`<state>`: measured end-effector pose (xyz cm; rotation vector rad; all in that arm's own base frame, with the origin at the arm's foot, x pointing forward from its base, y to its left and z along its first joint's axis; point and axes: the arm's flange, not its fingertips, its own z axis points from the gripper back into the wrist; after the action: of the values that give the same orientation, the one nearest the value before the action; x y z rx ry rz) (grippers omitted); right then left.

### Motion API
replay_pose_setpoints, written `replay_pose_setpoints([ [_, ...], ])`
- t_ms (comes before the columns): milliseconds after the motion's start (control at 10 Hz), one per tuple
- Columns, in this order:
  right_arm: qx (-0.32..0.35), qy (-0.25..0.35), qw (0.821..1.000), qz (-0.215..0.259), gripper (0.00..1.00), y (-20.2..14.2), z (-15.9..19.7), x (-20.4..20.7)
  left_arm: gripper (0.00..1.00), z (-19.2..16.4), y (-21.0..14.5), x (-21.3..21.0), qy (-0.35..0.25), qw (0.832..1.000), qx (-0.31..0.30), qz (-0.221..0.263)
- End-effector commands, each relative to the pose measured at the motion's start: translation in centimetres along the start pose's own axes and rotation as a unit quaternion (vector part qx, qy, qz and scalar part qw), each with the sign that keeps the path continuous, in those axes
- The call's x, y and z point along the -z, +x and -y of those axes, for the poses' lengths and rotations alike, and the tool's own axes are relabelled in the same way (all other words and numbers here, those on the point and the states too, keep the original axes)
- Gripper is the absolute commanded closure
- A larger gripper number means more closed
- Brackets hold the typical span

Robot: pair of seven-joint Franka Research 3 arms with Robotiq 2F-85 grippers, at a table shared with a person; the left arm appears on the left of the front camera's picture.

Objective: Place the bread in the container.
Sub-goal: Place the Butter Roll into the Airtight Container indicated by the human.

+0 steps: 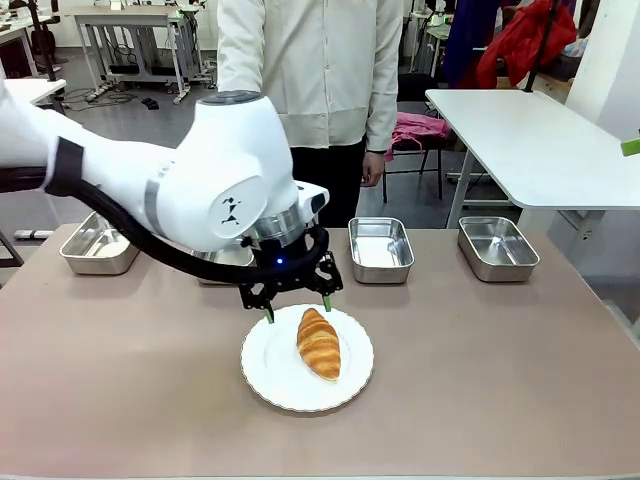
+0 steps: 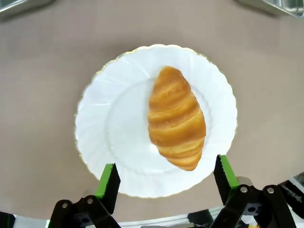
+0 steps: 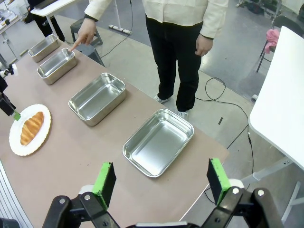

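Fingers (image 2: 108, 180) of L gripper (image 1: 298, 309) spread wide above plate (image 1: 270, 375) rim, off bread (image 1: 319, 343); open tabletop (image 1: 480, 380) both sides.

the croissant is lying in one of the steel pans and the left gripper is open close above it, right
No. The croissant lies on the white plate, as the left wrist view shows. The rest holds: the left gripper is open close above it.

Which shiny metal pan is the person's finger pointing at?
The second shiny rectangular stainless-steel pan from the robot's left; the person's pointing finger reaches only its corner.
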<state>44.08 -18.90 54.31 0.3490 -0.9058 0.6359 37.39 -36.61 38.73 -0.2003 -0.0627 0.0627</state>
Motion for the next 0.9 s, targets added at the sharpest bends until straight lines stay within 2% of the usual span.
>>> replay_pose_setpoints([
  [0,-0.001,0.002,1.0,0.005,0.0,0.1,0.0,0.1,0.0,2.3,0.5,0.9,0.015,1.0,-0.007,-0.012],
  [100,-0.001,0.002,1.0,0.005,0.0,0.1,0.0,0.1,0.0,2.5,0.8,1.3,0.022,0.999,-0.003,-0.024],
  [200,-0.001,0.002,1.0,0.005,0.0,0.1,0.0,0.1,0.03,0.8,0.1,0.7,0.004,1.0,-0.003,-0.011],
  [300,-0.001,0.002,1.0,0.005,0.0,0.1,0.0,0.1,0.03,0.8,0.1,0.7,0.004,1.0,-0.003,-0.011],
  [400,-0.001,0.002,1.0,0.005,0.0,0.1,0.0,0.1,0.0,1.6,0.2,1.5,0.007,1.0,0.0,-0.024],
  [800,-0.001,0.002,1.0,0.005,0.0,0.1,0.0,0.1,0.02,2.1,-0.2,5.0,0.002,1.0,-0.004,-0.014],
])
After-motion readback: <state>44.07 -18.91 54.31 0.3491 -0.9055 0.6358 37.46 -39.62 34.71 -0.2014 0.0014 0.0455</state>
